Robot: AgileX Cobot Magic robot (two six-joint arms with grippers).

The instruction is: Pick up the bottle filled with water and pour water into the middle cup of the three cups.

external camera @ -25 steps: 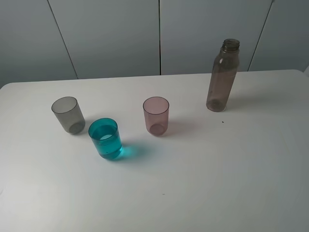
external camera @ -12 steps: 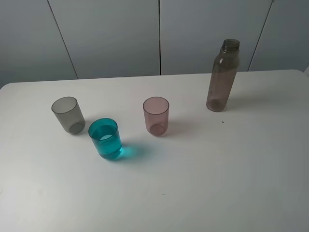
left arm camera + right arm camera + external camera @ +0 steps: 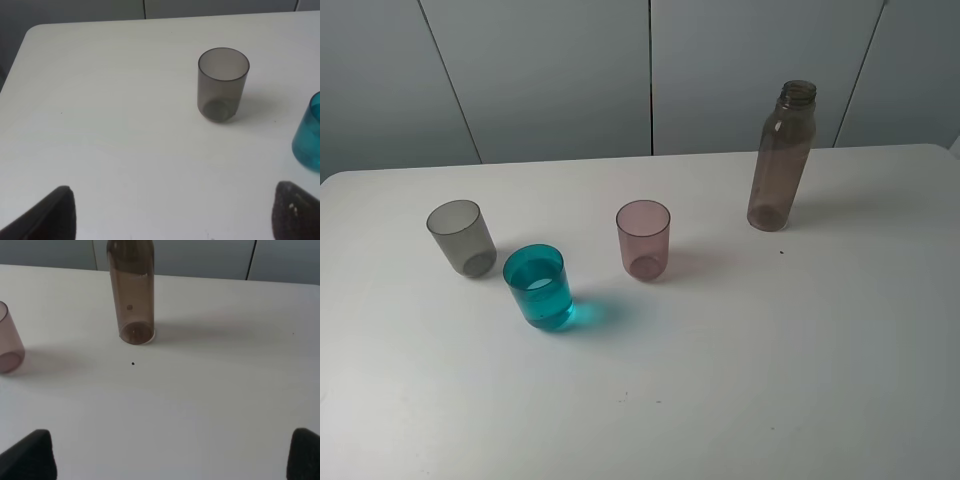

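**Ana:** Water sits in the middle cup [image 3: 541, 288], the teal one, filling roughly the lower two thirds of it. It stands upright on the white table [image 3: 740, 380].

**Ben:** And the others, taking that teal cup as the mark?

**Ana:** From the high camera, the smoky grey cup [image 3: 461, 237] stands near it, up and to the left, not touching. The pale pink-mauve cup [image 3: 644, 239] stands up and to the right, a little farther off. Both are upright, and they look empty as far as I can judge through the tinted plastic.

**Ben:** The bottle?

**Ana:** The bottle [image 3: 780, 157] is well apart from the teal cup, far to the right and toward the back edge of the table, beyond the pink cup. It stands upright with no cap on its threaded neck. Nothing touches it.

**Ben:** Grippers?

**Ana:** Neither shows in the high view. The left gripper [image 3: 177, 212] has its dark fingertips [image 3: 55, 215] spread wide, holding nothing, with the grey cup and the teal cup's edge ahead. The right gripper [image 3: 172, 455] is likewise spread fully and empty, its fingertips [image 3: 30, 455] at the frame corners, facing the bottle and a small dark speck [image 3: 132, 363] on the table.
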